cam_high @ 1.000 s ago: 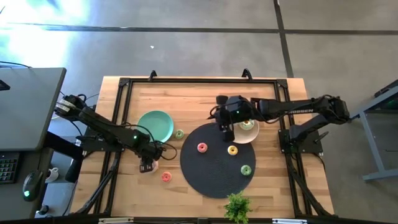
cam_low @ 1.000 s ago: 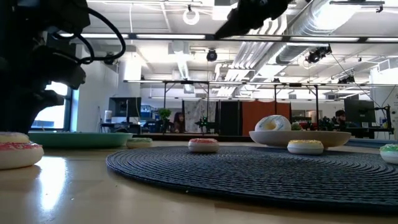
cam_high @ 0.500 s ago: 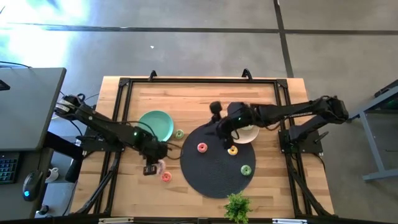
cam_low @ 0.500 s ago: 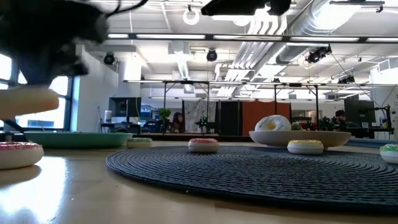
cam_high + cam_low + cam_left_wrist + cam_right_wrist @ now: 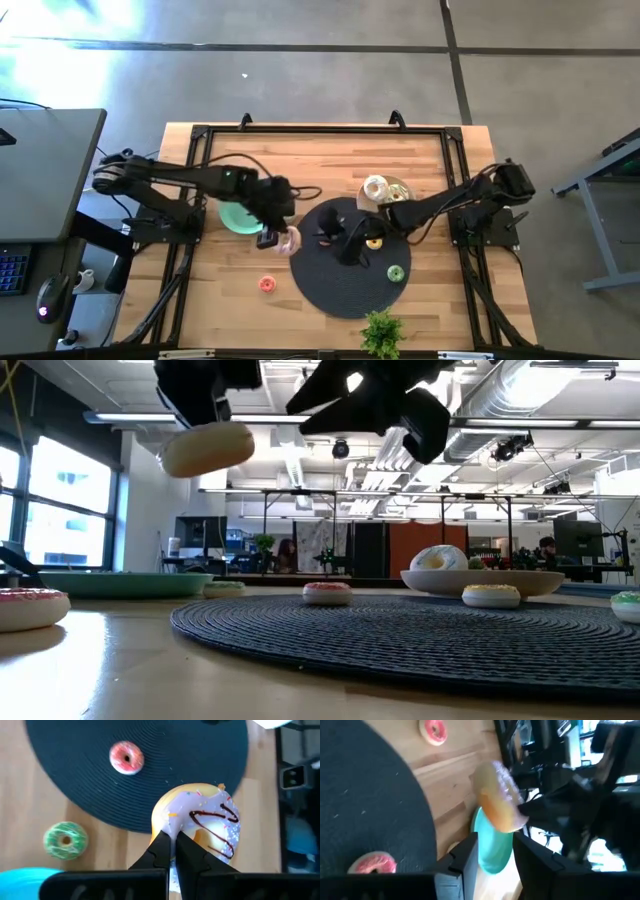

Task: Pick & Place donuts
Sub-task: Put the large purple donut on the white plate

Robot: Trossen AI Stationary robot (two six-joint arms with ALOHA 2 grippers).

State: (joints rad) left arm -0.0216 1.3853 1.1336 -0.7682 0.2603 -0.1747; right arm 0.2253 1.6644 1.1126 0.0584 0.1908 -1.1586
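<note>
My left gripper [image 5: 270,238] is shut on a lavender-frosted donut [image 5: 290,240] with a chocolate drizzle, holding it in the air at the left rim of the dark round mat [image 5: 345,295]. My right gripper [image 5: 338,240] hangs open over the mat's middle with nothing between its fingers. A pink donut [image 5: 126,757], a yellow one [image 5: 375,242] and a green one [image 5: 396,272] lie on the mat. A red donut [image 5: 267,284] and a green donut [image 5: 65,840] lie on the wood. A white donut [image 5: 376,187] sits on the white plate [image 5: 520,582]. My left gripper pinches the frosted donut at the near side of its ring [image 5: 165,827] between its two fingers [image 5: 159,851], which stand close together. The fingers come from above. The donut [image 5: 208,448] hangs below them, slightly tilted and lifted clear of the table.
A teal plate [image 5: 232,217] lies left of the mat, partly under my left arm. A small green plant [image 5: 380,330] stands at the near edge. A black frame [image 5: 320,128] runs along the table's far side and down both sides.
My left gripper has shut on the frosted donut, lifted it off the wood and carried it up, right and toward the far edge, to the mat's left rim. My right gripper has gone from the white plate toward the left and near edge, over the mat.
</note>
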